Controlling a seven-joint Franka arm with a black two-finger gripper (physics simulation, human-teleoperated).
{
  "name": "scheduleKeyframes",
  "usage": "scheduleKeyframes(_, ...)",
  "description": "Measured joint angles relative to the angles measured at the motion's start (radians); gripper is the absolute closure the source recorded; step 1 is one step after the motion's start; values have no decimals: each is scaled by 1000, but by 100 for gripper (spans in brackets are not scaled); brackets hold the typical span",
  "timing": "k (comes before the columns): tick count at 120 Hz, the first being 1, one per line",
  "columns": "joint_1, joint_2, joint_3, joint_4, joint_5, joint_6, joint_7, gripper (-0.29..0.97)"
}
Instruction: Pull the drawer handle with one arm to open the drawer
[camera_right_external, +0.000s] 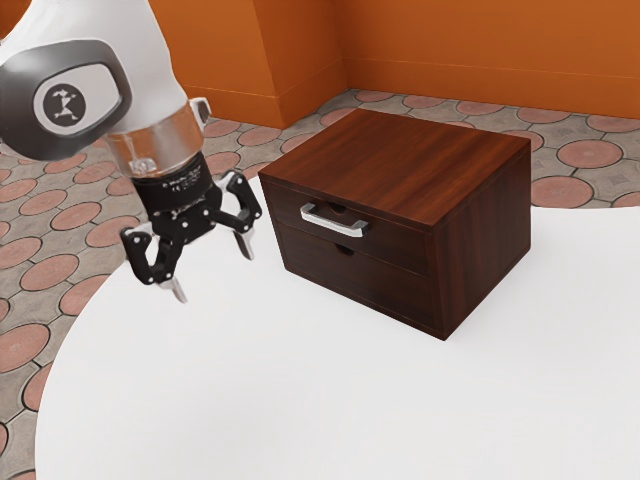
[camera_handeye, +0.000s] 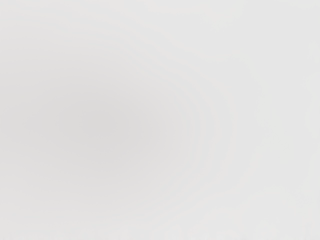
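A dark wooden cabinet (camera_right_external: 420, 200) with two drawers stands on the white table (camera_right_external: 330, 400) in the exterior view. The upper drawer carries a silver handle (camera_right_external: 333, 219) on its front, and both drawer fronts sit flush with the cabinet. My black gripper (camera_right_external: 213, 270) hangs above the table toward the exterior view's left of the cabinet, a short way from the handle. Its two fingers are spread apart with nothing between them. The wrist view looks down on plain white table surface (camera_handeye: 160, 120).
The round white table ends at a curved edge toward the exterior view's left, over a floor of round red tiles (camera_right_external: 60, 230). Orange walls (camera_right_external: 450, 40) rise behind the cabinet. Bare tabletop stretches in front of the drawers.
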Motion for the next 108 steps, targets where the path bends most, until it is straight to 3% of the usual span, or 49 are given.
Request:
scheduleKeyframes(40,5,64,8,-15,5,153,-17,0)
scheduleKeyframes(57,30,153,7,38,12,212,-23,0)
scheduleKeyframes(108,54,275,0,106,15,398,-9,0)
